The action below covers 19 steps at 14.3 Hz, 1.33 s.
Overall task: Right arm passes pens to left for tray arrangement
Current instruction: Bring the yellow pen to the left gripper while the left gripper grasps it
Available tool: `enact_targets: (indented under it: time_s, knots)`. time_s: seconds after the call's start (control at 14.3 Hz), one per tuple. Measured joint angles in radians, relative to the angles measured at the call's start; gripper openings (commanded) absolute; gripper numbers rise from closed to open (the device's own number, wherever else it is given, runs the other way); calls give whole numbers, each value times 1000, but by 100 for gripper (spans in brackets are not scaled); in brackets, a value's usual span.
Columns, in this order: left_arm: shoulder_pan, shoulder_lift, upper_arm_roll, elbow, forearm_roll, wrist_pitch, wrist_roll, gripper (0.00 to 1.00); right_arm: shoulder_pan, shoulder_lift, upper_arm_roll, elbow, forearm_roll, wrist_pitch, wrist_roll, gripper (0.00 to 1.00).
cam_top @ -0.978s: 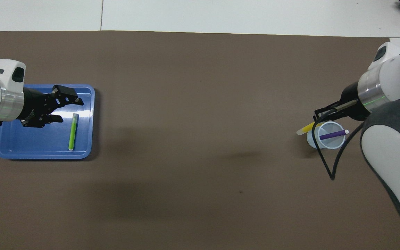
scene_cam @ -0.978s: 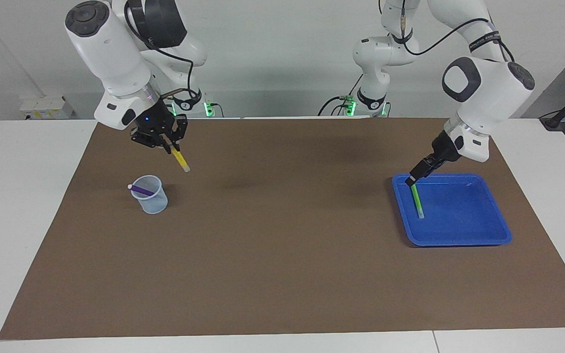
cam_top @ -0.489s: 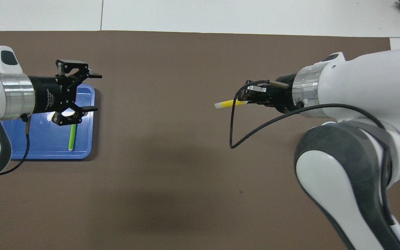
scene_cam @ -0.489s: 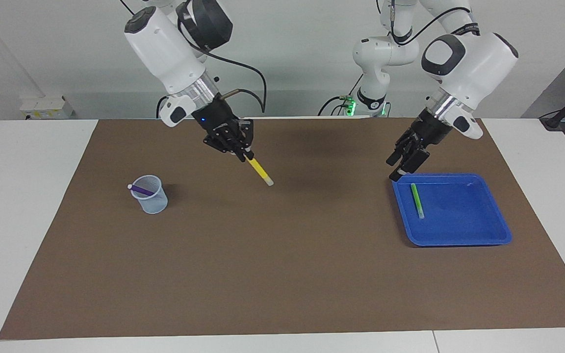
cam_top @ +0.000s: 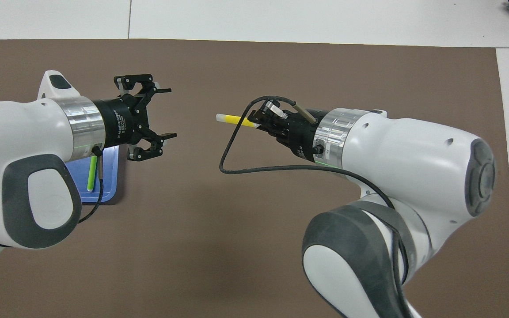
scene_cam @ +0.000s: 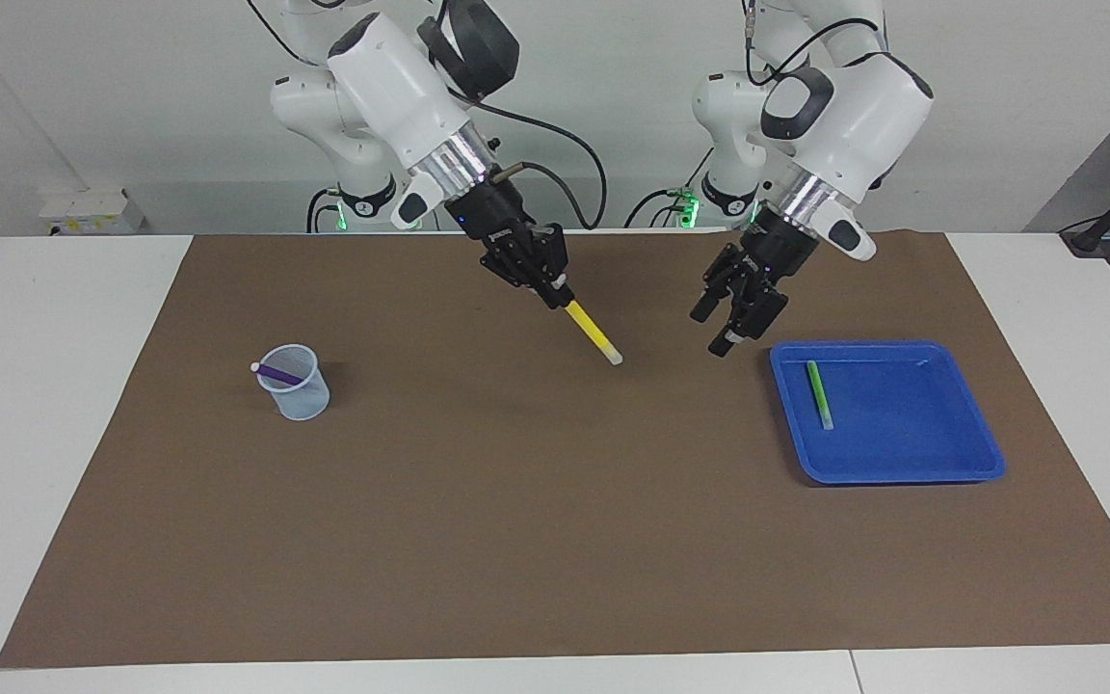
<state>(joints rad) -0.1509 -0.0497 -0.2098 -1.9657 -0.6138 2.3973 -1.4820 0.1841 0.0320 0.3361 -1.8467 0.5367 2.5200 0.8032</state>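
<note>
Fingers (scene_cam: 563,292) of the right gripper (scene_cam: 560,296) are clamped on the upper end of the yellow pen (scene_cam: 594,334), which slants down with its pale tip pointing toward the left arm's end of the table. It hangs in the air over the middle of the brown mat (scene_cam: 555,501). Close to that tip is the left gripper (scene_cam: 721,328), its fingers spread wide apart and holding nothing (it is over the mat, just beside the tray). On the blue tray (scene_cam: 940,463), the green pen (scene_cam: 819,394) lies flat near the edge that faces the middle of the table. At the right arm's end of the table, the purple pen (scene_cam: 277,371) leans inside the pale cup (scene_cam: 300,395).
</note>
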Motion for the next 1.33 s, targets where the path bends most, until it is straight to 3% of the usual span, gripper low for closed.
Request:
enact_targets:
  time_s: [0.35,0.98,1.12,1.33]
  knots:
    - [-62,1,-1,-5,0,87,-184,85,48,-1,0,-26,86,124,34,0]
    - [-146,9,-1,-8,0,206,-277,84,52,-6,-1,-36,91,131,34,0]
    - [-156,9,-1,-14,0,223,-283,80,52,-7,-1,-37,91,131,34,0]
    - [-164,10,-2,-26,-1,250,-288,60,52,-7,-1,-38,91,131,34,0]
